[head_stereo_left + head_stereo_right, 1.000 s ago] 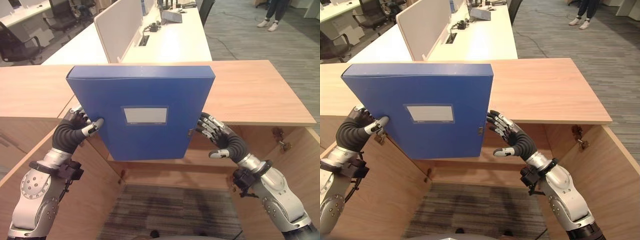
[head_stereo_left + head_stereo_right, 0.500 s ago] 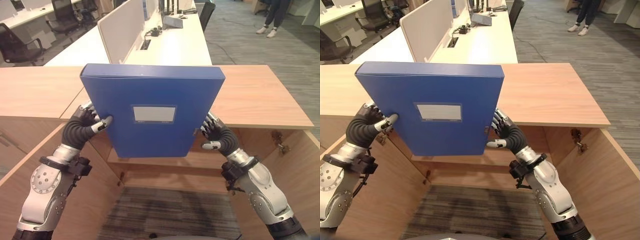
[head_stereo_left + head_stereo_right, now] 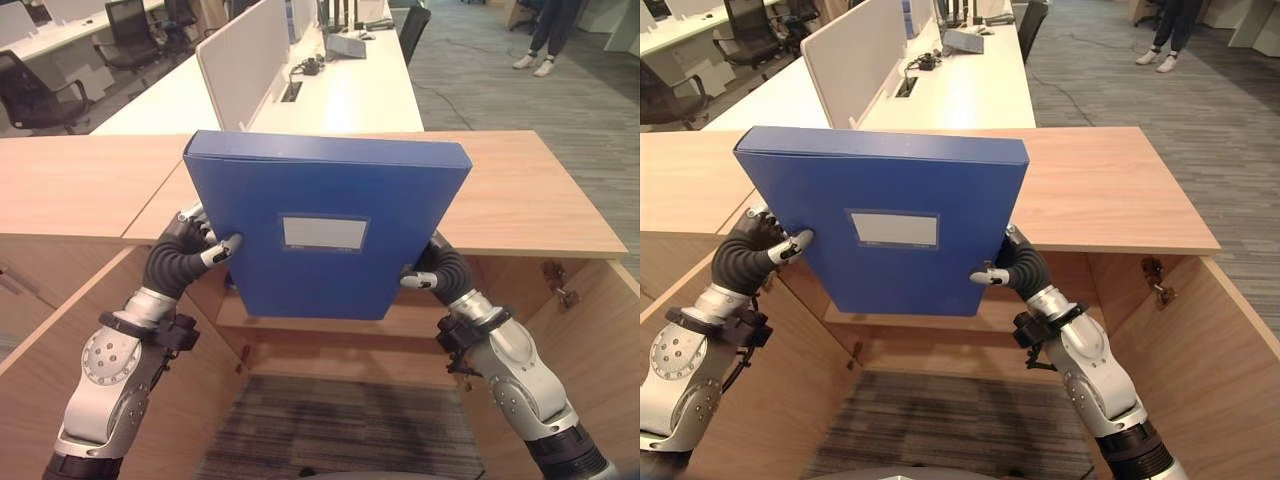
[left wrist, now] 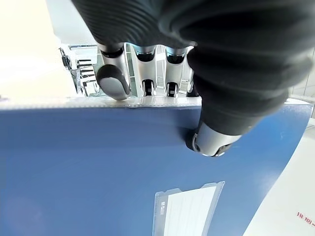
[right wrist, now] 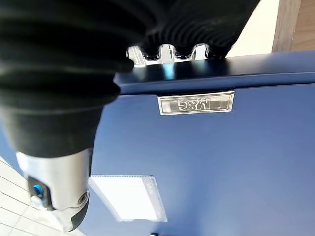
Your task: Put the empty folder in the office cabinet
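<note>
Since a second ago, the right hand has closed in on the blue folder (image 3: 325, 235) and the left has carried it to the right, toward the right hand. The left hand (image 3: 190, 250) clamps its left edge, thumb on the front face and fingers curled behind. The right hand (image 3: 1015, 268) is open around the right edge. Held upright in the air, the folder hides most of the open wooden cabinet (image 3: 400, 330), whose visible shelf is bare.

White desks (image 3: 350, 95) with divider panel (image 3: 240, 60), black office chairs (image 3: 40, 90), person's legs (image 3: 545, 30) on carpet.
</note>
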You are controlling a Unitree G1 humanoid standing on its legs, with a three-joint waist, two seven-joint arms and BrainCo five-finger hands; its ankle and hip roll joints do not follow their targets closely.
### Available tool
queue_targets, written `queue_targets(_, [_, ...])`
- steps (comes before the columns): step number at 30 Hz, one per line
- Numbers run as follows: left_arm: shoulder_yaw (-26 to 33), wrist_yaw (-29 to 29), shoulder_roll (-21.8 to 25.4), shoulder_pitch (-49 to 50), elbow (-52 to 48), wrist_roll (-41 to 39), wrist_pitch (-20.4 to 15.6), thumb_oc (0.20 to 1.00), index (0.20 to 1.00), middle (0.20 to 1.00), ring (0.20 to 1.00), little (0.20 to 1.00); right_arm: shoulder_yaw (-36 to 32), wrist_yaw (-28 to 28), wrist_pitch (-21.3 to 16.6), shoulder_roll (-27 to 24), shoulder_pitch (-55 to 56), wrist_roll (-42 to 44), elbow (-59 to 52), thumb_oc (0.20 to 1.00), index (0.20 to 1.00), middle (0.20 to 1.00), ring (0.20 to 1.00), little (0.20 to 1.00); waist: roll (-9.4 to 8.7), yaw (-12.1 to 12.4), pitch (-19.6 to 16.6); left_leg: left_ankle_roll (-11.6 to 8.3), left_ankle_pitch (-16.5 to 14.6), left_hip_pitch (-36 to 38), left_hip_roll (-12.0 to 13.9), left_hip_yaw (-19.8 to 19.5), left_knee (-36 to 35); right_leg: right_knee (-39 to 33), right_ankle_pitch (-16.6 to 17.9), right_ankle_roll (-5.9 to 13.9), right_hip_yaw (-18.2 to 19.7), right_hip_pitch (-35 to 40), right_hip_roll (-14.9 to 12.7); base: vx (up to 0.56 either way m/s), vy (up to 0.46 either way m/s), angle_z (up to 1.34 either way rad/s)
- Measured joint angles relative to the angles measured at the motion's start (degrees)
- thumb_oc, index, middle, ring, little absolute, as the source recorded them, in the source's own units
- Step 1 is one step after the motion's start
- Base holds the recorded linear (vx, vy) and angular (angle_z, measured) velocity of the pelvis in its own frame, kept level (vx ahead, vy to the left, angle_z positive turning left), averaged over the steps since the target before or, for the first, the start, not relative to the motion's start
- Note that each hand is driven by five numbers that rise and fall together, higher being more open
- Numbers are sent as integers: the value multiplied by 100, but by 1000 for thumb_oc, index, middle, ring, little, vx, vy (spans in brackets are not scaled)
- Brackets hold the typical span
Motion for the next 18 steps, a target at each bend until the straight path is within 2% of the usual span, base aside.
queue_targets(13, [-423, 162, -151, -151, 2, 186, 12, 200, 200, 200, 200, 200, 24, -172, -4, 131, -95, 0, 397, 1000, 1000, 1000, 1000, 1000, -2, 4, -1, 0, 0, -15, -1, -7, 0, 0, 0, 0, -7, -4, 0, 0, 0, 0])
queue_targets(18, [-468, 136, -147, -247, 3, 241, 34, 200, 200, 200, 200, 200, 3, -226, -1, 107, -110, -506, 563, 1000, 1000, 1000, 1000, 1000, -2, -21, -1, 0, 0, -23, -1, -8, -1, 0, 0, 0, -5, -4, 1, 0, 0, 0])
